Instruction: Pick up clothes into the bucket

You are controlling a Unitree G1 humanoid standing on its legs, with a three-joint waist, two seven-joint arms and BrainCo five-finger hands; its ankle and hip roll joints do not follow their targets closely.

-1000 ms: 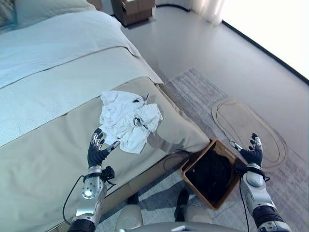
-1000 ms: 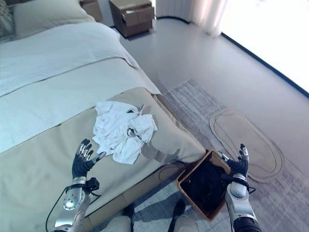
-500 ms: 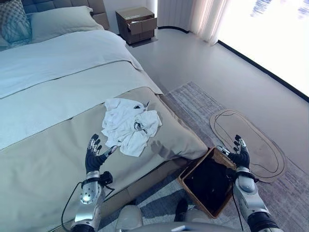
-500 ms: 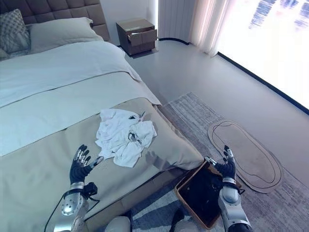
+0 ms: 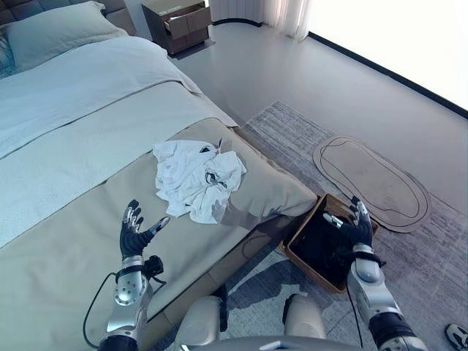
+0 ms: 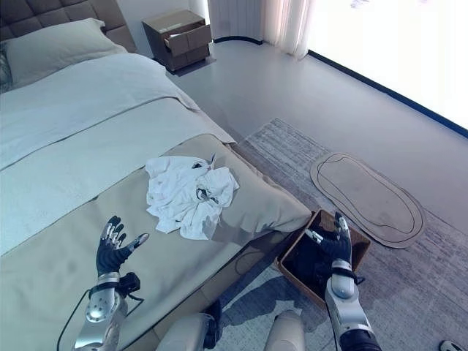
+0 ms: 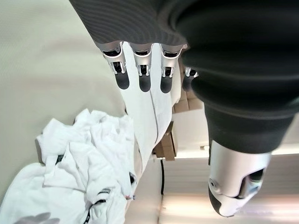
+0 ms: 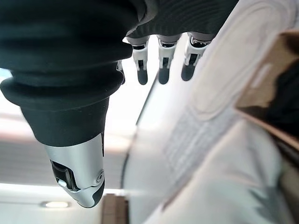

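A crumpled white garment (image 5: 196, 178) with small dark trim lies on the beige blanket near the foot corner of the bed (image 5: 66, 241); it also shows as the white garment (image 7: 79, 172) past my left fingers. My left hand (image 5: 132, 232) hovers open over the blanket, a short way to the left of the cloth and clear of it. A brown woven basket (image 5: 303, 261) with dark cloth inside stands on the rug beside the bed's corner. My right hand (image 5: 354, 229) is raised open above the basket's far side, holding nothing.
A patterned grey rug (image 5: 409, 256) covers the floor under the basket, with an oval beige mat (image 5: 371, 181) on it farther out. A wooden nightstand (image 5: 175, 23) stands by the head of the bed. A pillow (image 5: 58, 33) rests at the bed's top.
The whole picture has shifted, so the head camera moved. Both hands stay raised and open; my right hand now sits closer over the basket. The garment has not moved.
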